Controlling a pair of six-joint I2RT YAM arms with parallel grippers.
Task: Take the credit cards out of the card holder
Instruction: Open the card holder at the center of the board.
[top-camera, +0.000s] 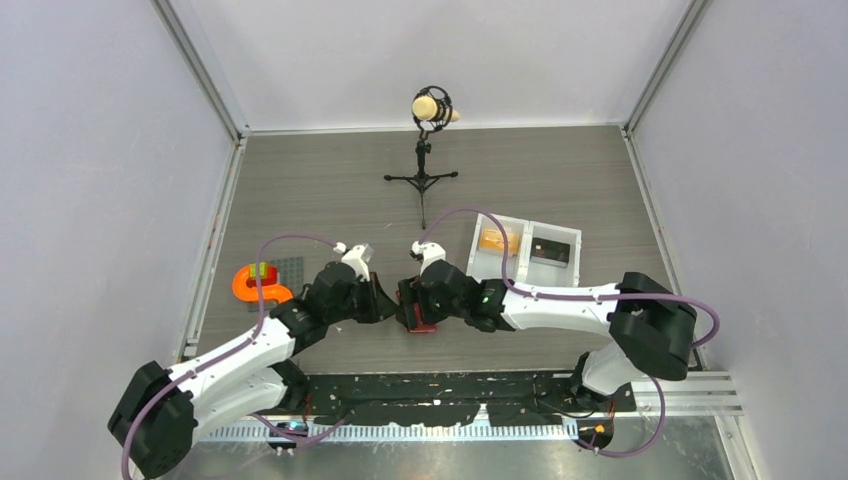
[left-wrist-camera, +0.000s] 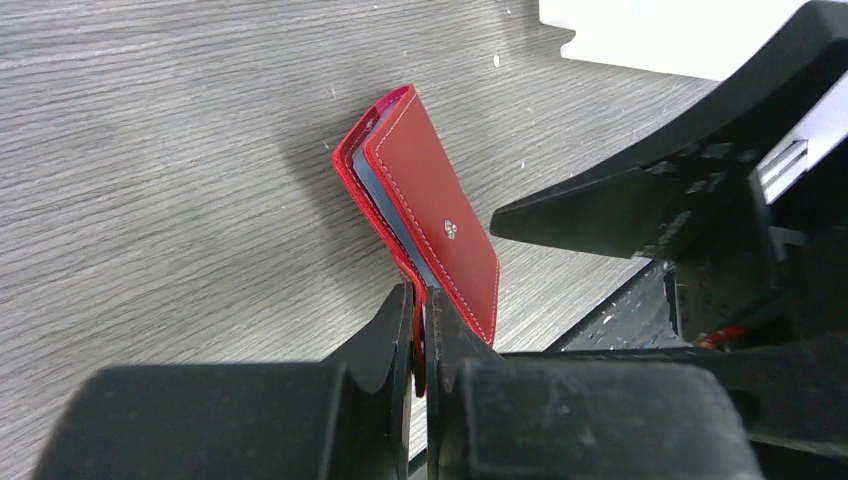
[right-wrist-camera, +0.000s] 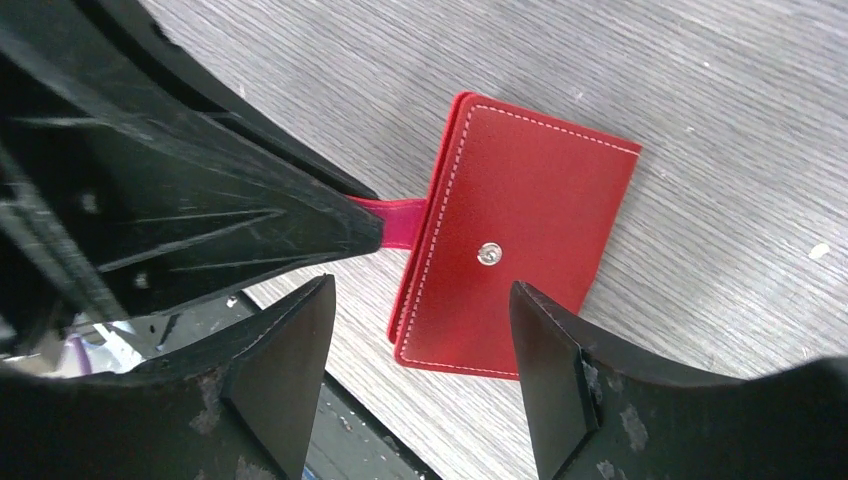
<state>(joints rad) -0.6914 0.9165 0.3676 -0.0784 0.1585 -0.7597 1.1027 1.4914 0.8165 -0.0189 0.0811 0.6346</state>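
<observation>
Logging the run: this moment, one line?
left gripper: shut on card holder tab | right gripper: open, near it | holder: folded

Bright, even light with soft shadows; wrist views blur close up.

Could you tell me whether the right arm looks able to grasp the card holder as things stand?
Probably yes: the right arm has its jaws open just short of the card holder, nothing between; the left arm pinches only its strap.
</observation>
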